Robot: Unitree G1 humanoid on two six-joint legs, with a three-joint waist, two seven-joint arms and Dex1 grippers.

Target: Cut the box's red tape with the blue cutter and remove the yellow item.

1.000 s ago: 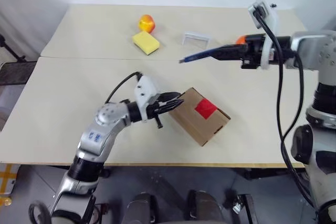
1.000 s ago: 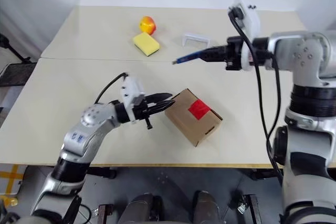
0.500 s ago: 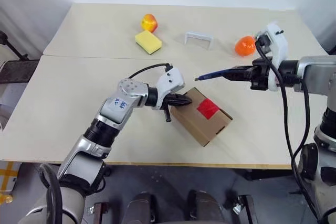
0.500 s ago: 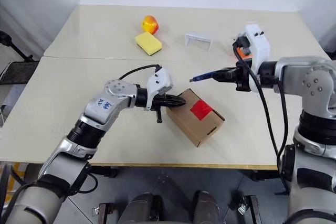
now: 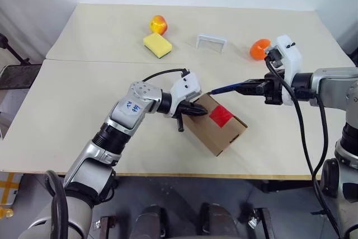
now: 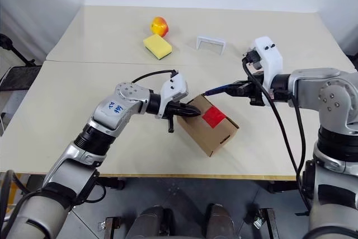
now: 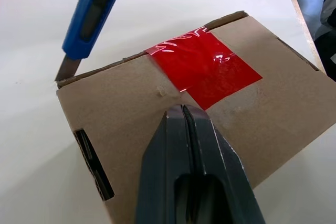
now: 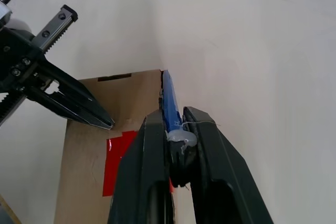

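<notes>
The right gripper [image 5: 262, 87], clamped on the slim blue cutter [image 5: 228, 88], risks skidding off the brown cardboard box [image 5: 214, 122]; the closed, empty left gripper [image 5: 199, 109] merely presses its lid beside the red tape [image 5: 221, 115].

Brown cardboard box [image 5: 215, 124], glossy red tape [image 7: 203, 67], blue cutter [image 5: 228, 88], black fingers [image 7: 194, 161], yellow sponge [image 5: 156, 45].

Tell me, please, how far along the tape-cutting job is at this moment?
Done: the right gripper holds the slim blue cutter. In hand: its blade sits at the brown cardboard box's far top edge, while the shut left gripper rests on the lid. Left: the red tape patch looks uncut, flaps closed, nothing taken out yet.
</notes>
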